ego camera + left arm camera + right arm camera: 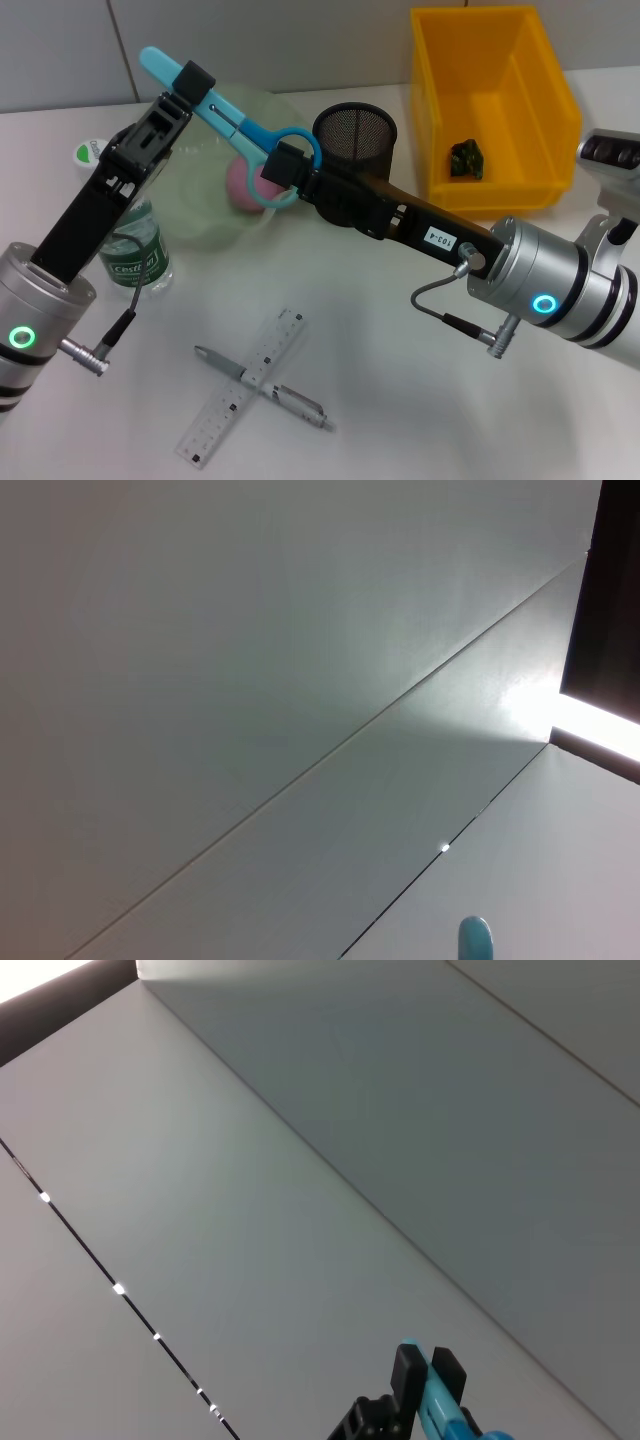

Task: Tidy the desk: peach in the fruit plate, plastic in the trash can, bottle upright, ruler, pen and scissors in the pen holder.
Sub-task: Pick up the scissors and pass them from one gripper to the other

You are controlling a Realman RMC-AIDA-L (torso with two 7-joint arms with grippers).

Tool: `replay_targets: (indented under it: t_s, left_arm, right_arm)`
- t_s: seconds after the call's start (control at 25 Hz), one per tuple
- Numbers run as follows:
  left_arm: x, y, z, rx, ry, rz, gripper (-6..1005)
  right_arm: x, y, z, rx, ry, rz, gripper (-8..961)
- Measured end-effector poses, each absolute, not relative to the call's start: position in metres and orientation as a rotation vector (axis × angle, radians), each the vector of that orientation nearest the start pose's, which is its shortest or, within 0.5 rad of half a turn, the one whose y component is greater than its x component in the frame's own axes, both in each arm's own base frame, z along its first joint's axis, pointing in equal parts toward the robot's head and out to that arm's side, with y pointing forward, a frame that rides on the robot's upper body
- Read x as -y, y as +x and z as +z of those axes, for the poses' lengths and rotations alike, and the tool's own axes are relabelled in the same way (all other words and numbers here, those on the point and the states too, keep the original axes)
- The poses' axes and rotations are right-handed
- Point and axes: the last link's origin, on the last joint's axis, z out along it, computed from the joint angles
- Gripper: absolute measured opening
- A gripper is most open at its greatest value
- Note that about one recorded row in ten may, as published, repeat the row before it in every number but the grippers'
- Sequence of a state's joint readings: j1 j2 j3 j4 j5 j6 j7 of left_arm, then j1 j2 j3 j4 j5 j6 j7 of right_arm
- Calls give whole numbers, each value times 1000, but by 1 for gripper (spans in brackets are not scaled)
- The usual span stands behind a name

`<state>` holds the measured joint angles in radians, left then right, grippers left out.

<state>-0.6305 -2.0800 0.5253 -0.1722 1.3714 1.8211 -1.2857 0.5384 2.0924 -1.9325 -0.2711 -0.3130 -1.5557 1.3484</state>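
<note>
Two grippers share one pair of scissors [225,110] above the desk. The left gripper [190,85] is closed on the sheathed blade end, and the right gripper [285,165] is part open around the blue handle loop, with the scissors slanting between them over the green fruit plate [215,215]. This looks like a handover, so the step in hand is passing the scissors across so they can be dropped into the black mesh pen holder [355,135], which stands just beside the right gripper.

To do it well, one gripper should let go only once the other's hold is firm, and the scissors should then be tipped blade end down and lined up over the holder's mouth before release (the mouth is narrow, so a slanted drop could catch the rim).

Farther out, the peach [243,185] sits in the plate, the bottle [135,250] stands upright beside the left arm, and dark plastic [466,160] lies in the yellow bin [490,105]. Nearer the robot, the ruler [243,400] and pen [265,388] lie crossed on the desk [400,400].
</note>
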Motion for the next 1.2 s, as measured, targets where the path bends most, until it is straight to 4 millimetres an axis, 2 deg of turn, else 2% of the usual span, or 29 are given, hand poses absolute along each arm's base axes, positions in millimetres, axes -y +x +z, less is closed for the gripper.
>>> replay_targets:
  t_s: [0.12, 0.56, 0.76, 1.2]
  left_arm:
    - [-296, -208, -33, 1166, -1973, -1991, 103]
    - [-297, -206, -34, 1161, -1977, -1991, 103]
    - [-297, -206, -35, 1164, -1977, -1992, 103]
    - [-296, -205, -35, 1169, -1978, -1990, 103]
  right_arm:
    - [-299, 186, -65, -1109, -2397, 1705, 630]
    - [-301, 186, -66, -1145, -2387, 1694, 435]
    - [-301, 186, -66, -1144, -2389, 1695, 408]
    - [-301, 185, -65, -1142, -2385, 1703, 286]
